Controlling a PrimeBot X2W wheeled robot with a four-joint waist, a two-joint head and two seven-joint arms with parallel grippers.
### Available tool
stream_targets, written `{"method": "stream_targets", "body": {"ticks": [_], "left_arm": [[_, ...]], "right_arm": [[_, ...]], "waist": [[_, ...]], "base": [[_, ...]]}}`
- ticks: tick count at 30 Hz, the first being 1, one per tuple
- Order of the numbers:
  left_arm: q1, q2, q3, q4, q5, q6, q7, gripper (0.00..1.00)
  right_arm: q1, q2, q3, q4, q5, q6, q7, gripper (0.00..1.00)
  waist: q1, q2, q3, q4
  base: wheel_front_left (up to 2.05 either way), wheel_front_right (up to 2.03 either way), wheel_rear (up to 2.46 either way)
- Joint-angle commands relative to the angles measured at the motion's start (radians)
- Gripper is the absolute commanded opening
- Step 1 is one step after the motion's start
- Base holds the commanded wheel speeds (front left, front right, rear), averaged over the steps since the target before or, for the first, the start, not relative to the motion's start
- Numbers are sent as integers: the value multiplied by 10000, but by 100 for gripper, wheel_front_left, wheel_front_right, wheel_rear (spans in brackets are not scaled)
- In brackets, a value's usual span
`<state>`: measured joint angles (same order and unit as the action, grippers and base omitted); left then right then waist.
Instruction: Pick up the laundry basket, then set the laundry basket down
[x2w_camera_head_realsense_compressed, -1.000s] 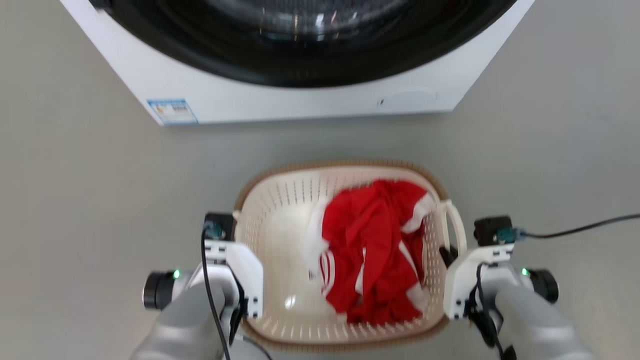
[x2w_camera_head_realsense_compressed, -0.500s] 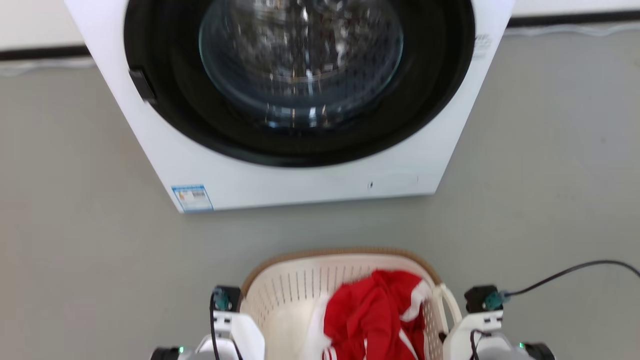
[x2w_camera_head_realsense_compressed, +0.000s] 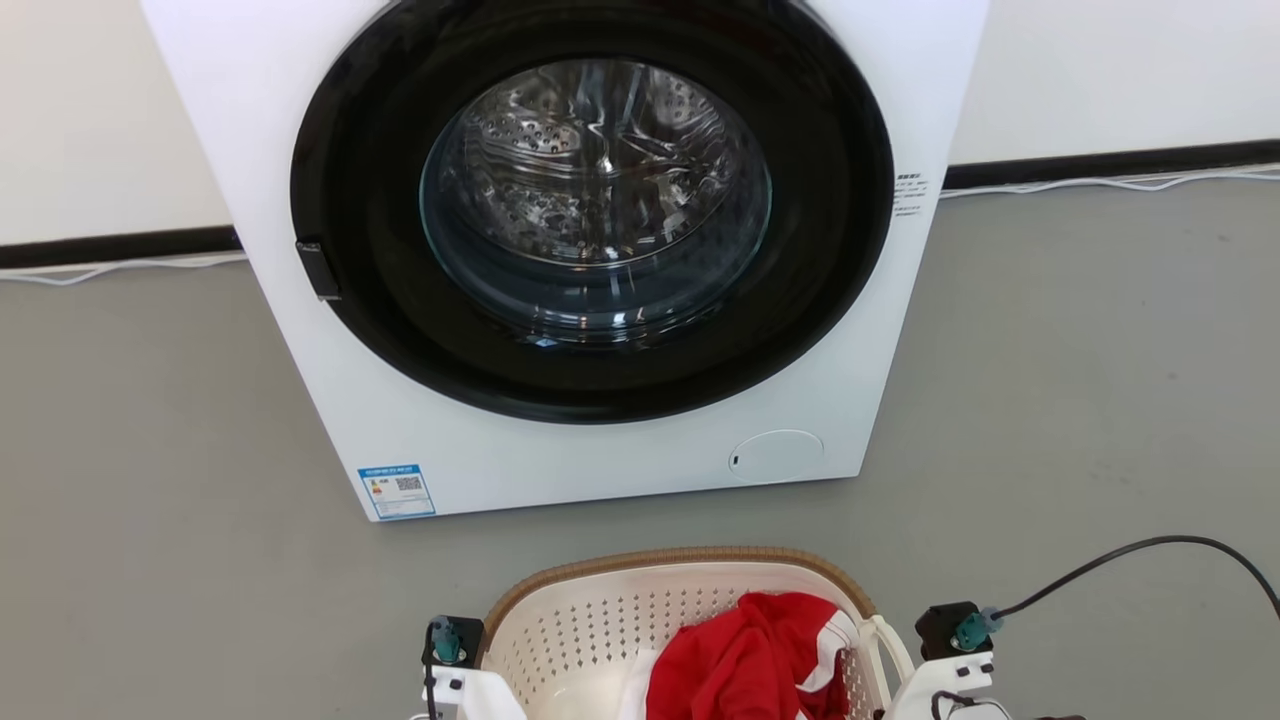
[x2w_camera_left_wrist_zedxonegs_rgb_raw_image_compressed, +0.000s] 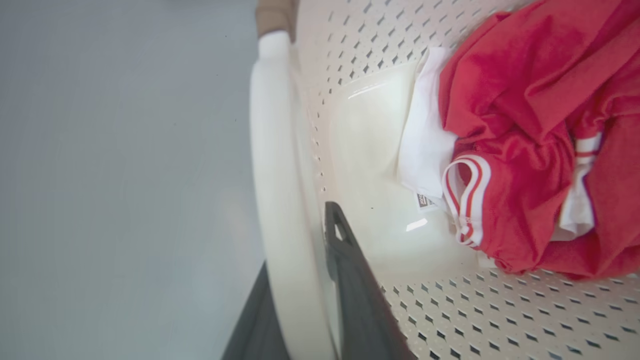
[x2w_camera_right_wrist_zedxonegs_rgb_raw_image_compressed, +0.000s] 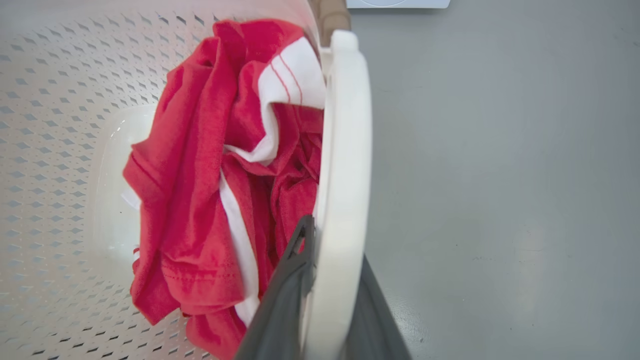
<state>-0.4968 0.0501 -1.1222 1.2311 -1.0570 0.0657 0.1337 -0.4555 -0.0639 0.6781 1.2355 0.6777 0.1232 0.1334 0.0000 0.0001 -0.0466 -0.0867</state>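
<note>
The laundry basket (x2w_camera_head_realsense_compressed: 590, 625), cream perforated plastic with a brown woven rim, sits at the bottom edge of the head view between my two wrists, in front of the washer. It holds red and white clothes (x2w_camera_head_realsense_compressed: 745, 655). My left gripper (x2w_camera_left_wrist_zedxonegs_rgb_raw_image_compressed: 300, 260) is shut on the basket's left white loop handle (x2w_camera_left_wrist_zedxonegs_rgb_raw_image_compressed: 272, 150), one dark finger inside the basket and one outside. My right gripper (x2w_camera_right_wrist_zedxonegs_rgb_raw_image_compressed: 337, 260) is shut the same way on the right loop handle (x2w_camera_right_wrist_zedxonegs_rgb_raw_image_compressed: 345, 125). In the head view the fingers are cut off by the bottom edge.
A white front-loading washer (x2w_camera_head_realsense_compressed: 600, 460) with a closed round black door (x2w_camera_head_realsense_compressed: 595, 200) stands just beyond the basket. Grey floor spreads to both sides. A black cable (x2w_camera_head_realsense_compressed: 1130, 555) arcs off my right wrist. A wall with a dark baseboard (x2w_camera_head_realsense_compressed: 1100, 165) lies behind.
The head camera has tilted up, so the basket has slid to the bottom edge and most of the washer door has come into view. Both grippers stay on the handles.
</note>
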Motion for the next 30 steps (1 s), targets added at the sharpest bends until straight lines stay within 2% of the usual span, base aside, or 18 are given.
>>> {"method": "stream_targets", "body": {"ticks": [1, 12, 30], "left_arm": [[-130, 1, 42, -229, -10, -148, 52, 0], [-50, 1, -207, -331, -165, -167, 296, 0], [-134, 1, -465, -301, -343, -195, 187, 0]], "right_arm": [[-185, 137, 263, -323, 52, 75, 15, 0], [-163, 137, 682, -385, 330, 75, 326, 0], [-310, 137, 1030, -339, 716, 75, 251, 0]], "waist": [[1, -1, -69, -54], [1, -1, -227, -233], [0, -1, -84, -418]], "base": [[0, 0, 0], [0, 0, 0], [0, 0, 0]]}}
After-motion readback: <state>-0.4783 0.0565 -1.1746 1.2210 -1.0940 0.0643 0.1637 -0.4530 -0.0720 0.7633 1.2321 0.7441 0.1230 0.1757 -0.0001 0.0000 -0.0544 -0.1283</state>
